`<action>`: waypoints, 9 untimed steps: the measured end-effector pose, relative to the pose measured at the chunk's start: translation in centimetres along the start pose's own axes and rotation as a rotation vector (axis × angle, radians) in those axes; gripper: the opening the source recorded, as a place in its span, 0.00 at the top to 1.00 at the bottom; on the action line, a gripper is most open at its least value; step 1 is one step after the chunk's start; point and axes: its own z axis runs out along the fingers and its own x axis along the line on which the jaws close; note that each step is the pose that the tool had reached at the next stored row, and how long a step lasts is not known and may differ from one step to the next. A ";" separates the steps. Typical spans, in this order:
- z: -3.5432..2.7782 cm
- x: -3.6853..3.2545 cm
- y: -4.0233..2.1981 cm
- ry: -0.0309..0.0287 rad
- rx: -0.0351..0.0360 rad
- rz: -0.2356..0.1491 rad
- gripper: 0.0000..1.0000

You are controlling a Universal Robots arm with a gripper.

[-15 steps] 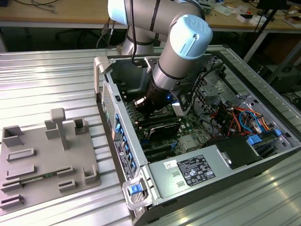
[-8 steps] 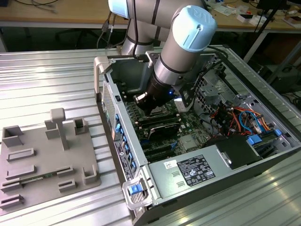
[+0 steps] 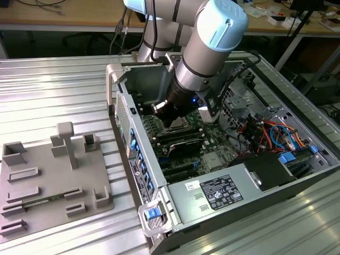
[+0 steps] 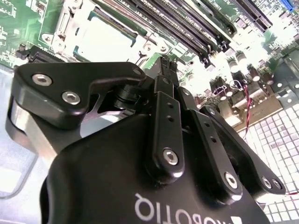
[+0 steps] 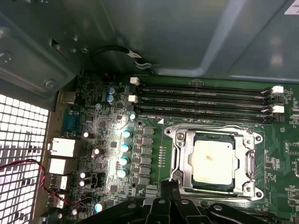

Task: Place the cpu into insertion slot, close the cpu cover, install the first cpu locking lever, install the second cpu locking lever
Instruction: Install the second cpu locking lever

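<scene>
Tan-gold square cpu (image 5: 212, 161) lies flat inside the dark insertion slot (image 5: 198, 141), silver metal cover frame (image 5: 187, 158) closed around it; black gripper (image 5: 169, 186) jaws pressed together, empty, beside the frame edge.

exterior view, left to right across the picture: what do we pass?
Grey fixture tray → computer case wall → gripper over the green motherboard → orange and blue cables.
</scene>
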 end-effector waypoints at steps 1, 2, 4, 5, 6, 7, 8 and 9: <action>-0.14 -0.01 0.02 -0.0002 0.0000 0.000 0.89; -0.29 -0.01 0.04 -0.0005 0.0000 0.000 0.89; -0.42 -0.09 0.06 -0.0006 -0.0002 -0.001 0.89; -0.42 -0.10 0.06 -0.0007 -0.0003 0.000 0.89; -0.43 -0.12 0.06 -0.0007 -0.0001 0.000 0.89; -0.43 -0.12 0.06 -0.0006 -0.0001 0.000 0.89; -0.43 -0.12 0.05 -0.0006 -0.0001 0.000 0.89; -0.43 -0.13 0.06 -0.0006 -0.0001 0.000 0.89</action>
